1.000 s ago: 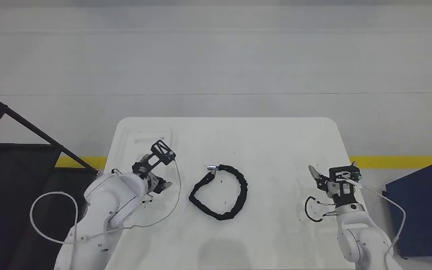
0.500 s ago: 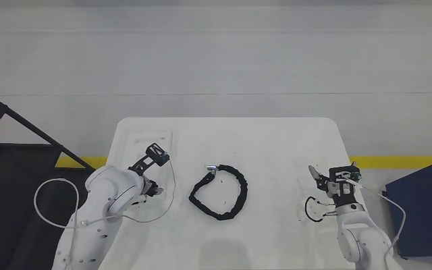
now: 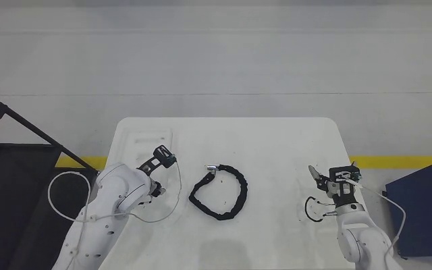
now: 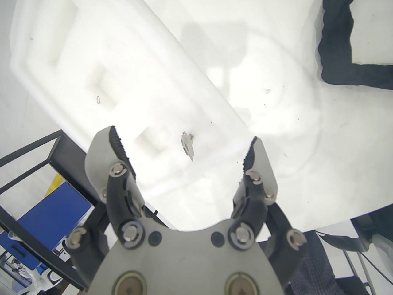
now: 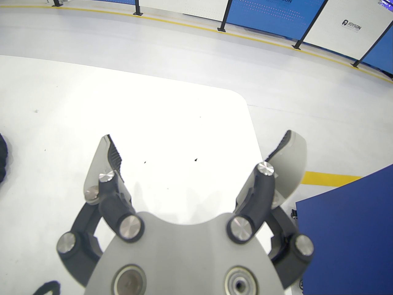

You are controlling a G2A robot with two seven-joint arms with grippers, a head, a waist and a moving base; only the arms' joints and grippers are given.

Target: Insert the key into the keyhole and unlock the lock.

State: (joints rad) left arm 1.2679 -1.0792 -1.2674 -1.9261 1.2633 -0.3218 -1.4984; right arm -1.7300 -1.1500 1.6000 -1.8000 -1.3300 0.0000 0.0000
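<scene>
A small metal key (image 4: pixel 188 146) lies on a white foam tray (image 4: pixel 92 47), right between the fingertips of my open left gripper (image 4: pixel 182 139), which hovers well above it. In the top view the left gripper (image 3: pixel 154 185) is at the near edge of the foam tray (image 3: pixel 143 143). The black fabric-covered chain lock (image 3: pixel 220 193) lies coiled at the table's middle, its metal lock head (image 3: pixel 213 166) at the far end; a stretch of the chain (image 4: pixel 337 32) also shows from the left wrist. My right gripper (image 3: pixel 333 168) is open and holds nothing near the table's right edge (image 5: pixel 196 139).
The white table (image 3: pixel 283 148) has a rounded far right corner (image 5: pixel 239 96). A loose white cable (image 3: pixel 165 209) loops beside the left arm. A blue box (image 5: pixel 347 234) stands off the table beside the right gripper.
The left arm's body has swung to the right and its wrist has shifted slightly toward the near side. The right arm and the chain lock have not moved.
</scene>
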